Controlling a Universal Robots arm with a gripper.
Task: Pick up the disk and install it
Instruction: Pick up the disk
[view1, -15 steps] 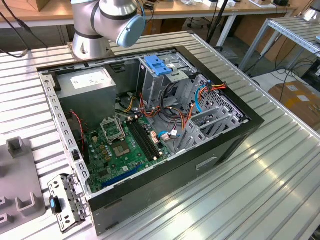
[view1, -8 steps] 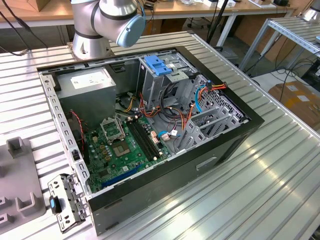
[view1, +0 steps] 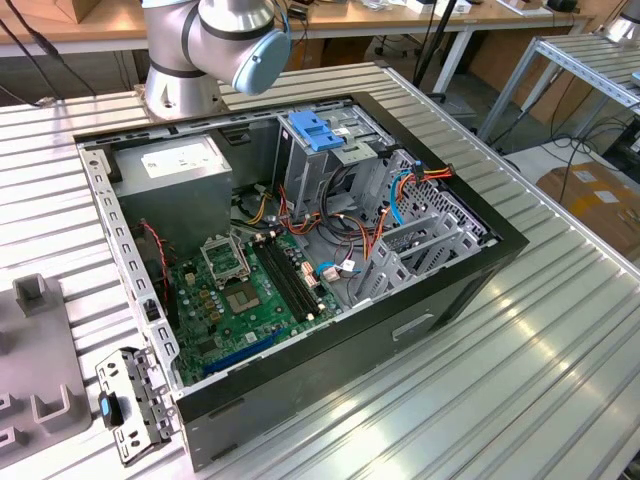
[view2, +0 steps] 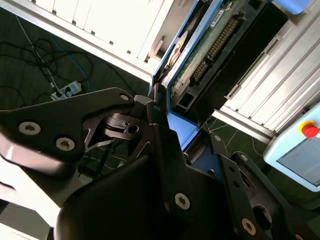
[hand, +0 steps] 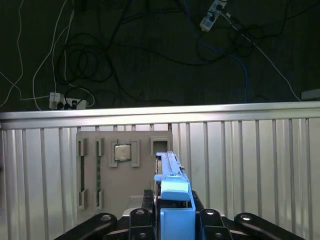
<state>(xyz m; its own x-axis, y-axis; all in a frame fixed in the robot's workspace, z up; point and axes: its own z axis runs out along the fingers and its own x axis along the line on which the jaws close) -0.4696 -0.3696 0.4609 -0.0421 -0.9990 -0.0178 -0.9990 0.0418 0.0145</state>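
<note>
In the first wrist view the disk (hand: 171, 187) stands edge-on, its blue carrier rising between the black fingers of my gripper (hand: 172, 216), which is shut on it. The second wrist view shows the disk (view2: 202, 52) from its underside: a green circuit board framed in blue, clamped at its near end by the gripper (view2: 167, 127). The disk hangs above the slatted metal table (hand: 250, 165), over the edge of a grey parts tray (hand: 100, 175). The exterior view shows the open computer case (view1: 440, 300) with its metal drive cage (view1: 310, 170) and the arm's base (view1: 215, 45) behind it.
A blue plastic bracket (view1: 317, 130) tops the drive cage; a grey power supply box (view1: 185, 170) and the green motherboard (view1: 250, 290) lie inside among loose cables. The grey tray holds a processor chip (hand: 122, 152). Beyond the table edge, cables trail on the dark floor (hand: 150, 50).
</note>
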